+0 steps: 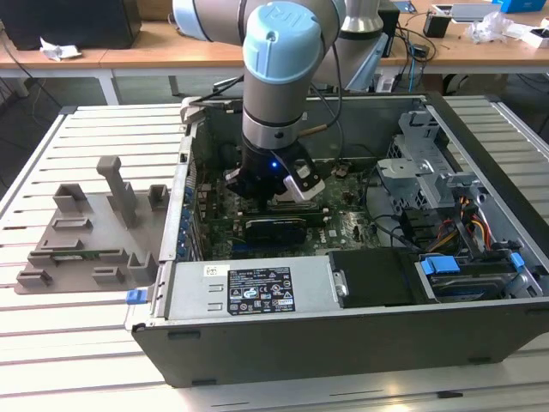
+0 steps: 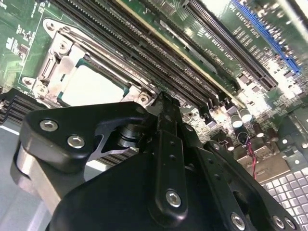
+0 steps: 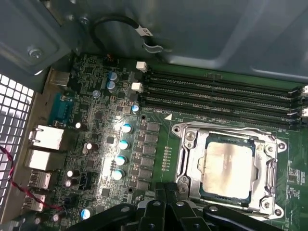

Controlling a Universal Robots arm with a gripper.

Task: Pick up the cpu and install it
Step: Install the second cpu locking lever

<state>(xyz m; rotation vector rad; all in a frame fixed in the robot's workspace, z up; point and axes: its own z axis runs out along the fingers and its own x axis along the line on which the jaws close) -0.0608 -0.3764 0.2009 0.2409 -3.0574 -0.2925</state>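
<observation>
The cpu [image 3: 227, 169], a silvery square chip, lies flat inside the metal-edged socket frame [image 3: 188, 144] on the green motherboard. It shows in both wrist views, in the second wrist view as the cpu [image 2: 91, 86] in its socket frame [image 2: 53, 62]. My gripper [image 3: 171, 192] hovers just beside the socket, apart from the chip, with its black fingers shut together and nothing between them. From the second wrist view my gripper [image 2: 163, 103] tapers to one closed tip. In the exterior view my gripper [image 1: 273, 199] hangs low inside the open computer case [image 1: 257, 343].
A grey plastic tray [image 1: 86, 232] with raised blocks lies on the slatted table at the exterior view's left. Memory slots [image 3: 216, 94] run along one side of the socket. Drive cages and cables [image 1: 446, 197] crowd the case toward the exterior view's right.
</observation>
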